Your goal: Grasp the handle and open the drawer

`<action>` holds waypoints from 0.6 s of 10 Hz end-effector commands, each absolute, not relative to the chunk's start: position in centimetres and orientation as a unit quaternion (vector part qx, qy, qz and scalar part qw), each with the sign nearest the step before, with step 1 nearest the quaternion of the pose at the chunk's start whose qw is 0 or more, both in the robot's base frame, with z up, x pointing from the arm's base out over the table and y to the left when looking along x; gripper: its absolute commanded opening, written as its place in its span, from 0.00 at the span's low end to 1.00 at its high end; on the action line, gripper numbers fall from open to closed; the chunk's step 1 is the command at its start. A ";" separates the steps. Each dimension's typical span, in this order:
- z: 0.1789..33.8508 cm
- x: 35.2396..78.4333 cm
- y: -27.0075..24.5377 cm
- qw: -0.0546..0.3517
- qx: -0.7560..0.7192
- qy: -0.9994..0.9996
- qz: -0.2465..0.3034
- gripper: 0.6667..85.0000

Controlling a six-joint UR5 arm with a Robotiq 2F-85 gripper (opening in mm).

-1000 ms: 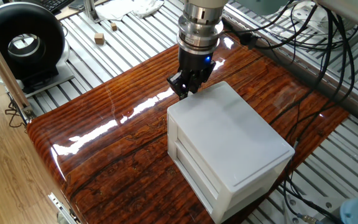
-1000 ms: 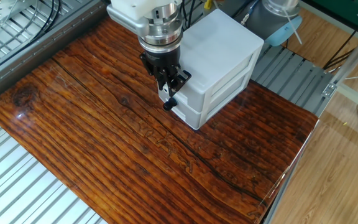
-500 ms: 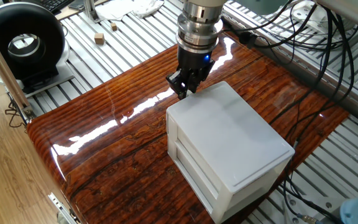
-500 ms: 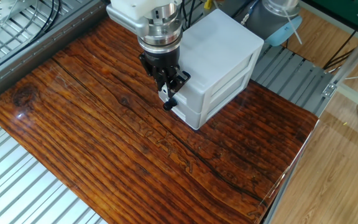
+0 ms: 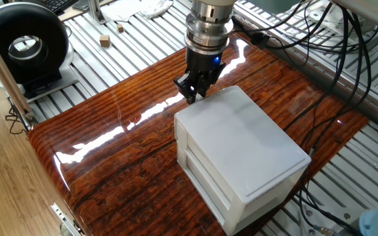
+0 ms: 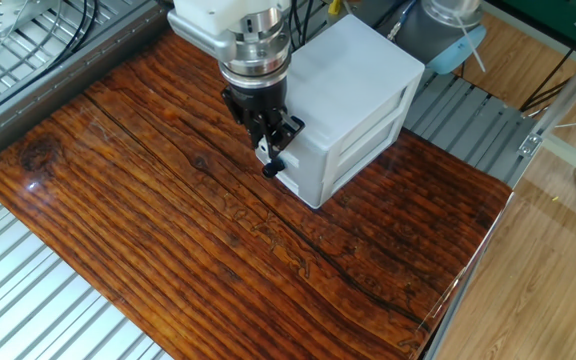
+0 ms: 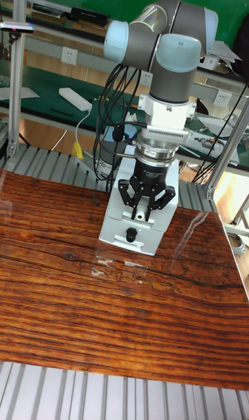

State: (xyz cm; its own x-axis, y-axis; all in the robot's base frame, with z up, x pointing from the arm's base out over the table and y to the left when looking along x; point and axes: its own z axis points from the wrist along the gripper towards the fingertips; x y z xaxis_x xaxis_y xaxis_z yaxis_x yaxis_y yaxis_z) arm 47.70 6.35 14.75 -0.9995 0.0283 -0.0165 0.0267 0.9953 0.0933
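Observation:
A white cabinet (image 5: pixel 241 151) stands on the glossy wooden table (image 6: pixel 168 220). My gripper (image 7: pixel 140 212) points straight down against the cabinet's front face, and it also shows at the near top corner (image 5: pixel 191 97) and front (image 6: pixel 266 155). Its dark fingers (image 7: pixel 122 193) are closed around a small white nub, the handle (image 7: pixel 140 215), on the upper drawer (image 7: pixel 115 221). The drawer front sits almost flush with the cabinet shell. A dark round knob (image 7: pixel 131 235) sits lower on the front. The front face is hidden in one fixed view.
A black round device (image 5: pixel 25 46) and small wooden blocks (image 5: pixel 105 40) lie on the slatted metal bench beyond the table's corner. Black cables (image 5: pixel 346 59) hang behind the cabinet. The table's edge (image 6: pixel 468 270) runs near the cabinet's right side.
My gripper has crept a few pixels away from the cabinet, and the white front edge under it has followed by about the same small amount.

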 end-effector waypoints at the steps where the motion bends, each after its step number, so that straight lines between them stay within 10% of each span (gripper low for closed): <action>1: 14.8 48.4 6.7 0.011 0.016 0.998 0.054 0.21; 6: 15.1 49.4 6.9 0.004 0.015 0.998 0.063 0.21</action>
